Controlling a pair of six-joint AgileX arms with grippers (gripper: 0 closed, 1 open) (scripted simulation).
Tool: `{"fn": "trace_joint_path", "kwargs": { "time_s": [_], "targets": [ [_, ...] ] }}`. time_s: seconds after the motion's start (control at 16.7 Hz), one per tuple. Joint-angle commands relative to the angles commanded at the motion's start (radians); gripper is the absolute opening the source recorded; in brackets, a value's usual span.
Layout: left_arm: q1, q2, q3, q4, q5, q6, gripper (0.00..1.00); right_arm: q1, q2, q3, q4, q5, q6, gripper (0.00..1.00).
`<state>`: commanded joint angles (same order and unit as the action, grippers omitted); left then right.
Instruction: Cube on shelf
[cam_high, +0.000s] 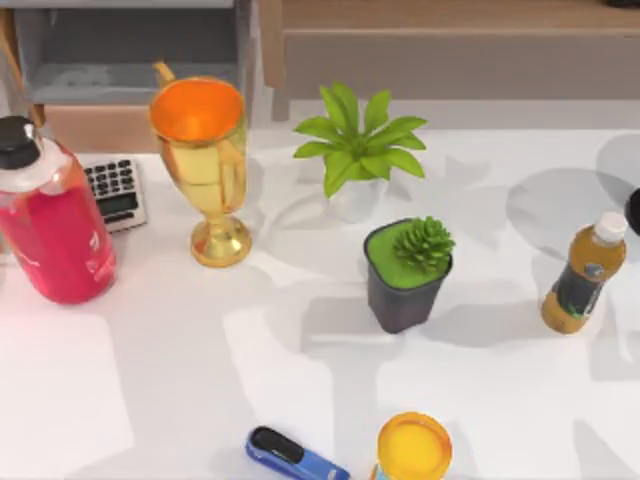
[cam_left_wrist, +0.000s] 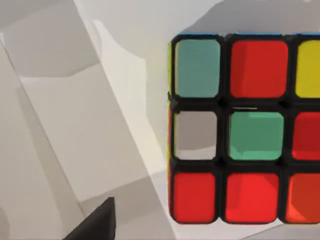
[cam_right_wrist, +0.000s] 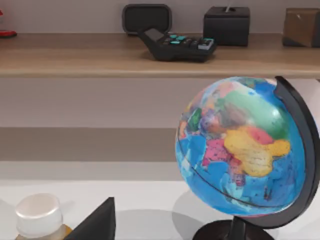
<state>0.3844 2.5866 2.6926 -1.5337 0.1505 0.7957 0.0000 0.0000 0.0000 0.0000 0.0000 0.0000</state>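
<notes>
Red, green and yellow tiles on a black grid mark the cube (cam_left_wrist: 240, 127), seen close under the left wrist camera and resting on the white counter (cam_left_wrist: 90, 125). A dark fingertip (cam_left_wrist: 97, 225) of the left end effector juts in at the frame's edge, apart from the cube; whether the fingers are spread or pressed together cannot be told. The step in hand looks like the approach before any grasp. Next, the left arm likely needs to centre its fingers around the cube, pinch it, and carry it up to the light-brown wooden shelf (cam_high: 440, 15) at the back. The right wrist camera faces a globe (cam_right_wrist: 245, 150) below that shelf.
</notes>
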Motion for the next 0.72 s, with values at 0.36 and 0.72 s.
{"fn": "trace_joint_path", "kwargs": {
  "time_s": [0.36, 0.72],
  "targets": [
    [0.003, 0.0, -0.002, 0.0, 0.0, -0.001, 1.0, 0.0, 0.0, 0.0, 0.0, 0.0, 0.0, 1.0],
    [0.001, -0.038, -0.14, 0.097, 0.0, -0.001, 1.0, 0.0, 0.0, 0.0, 0.0, 0.0, 0.0, 1.0]
  ]
}}
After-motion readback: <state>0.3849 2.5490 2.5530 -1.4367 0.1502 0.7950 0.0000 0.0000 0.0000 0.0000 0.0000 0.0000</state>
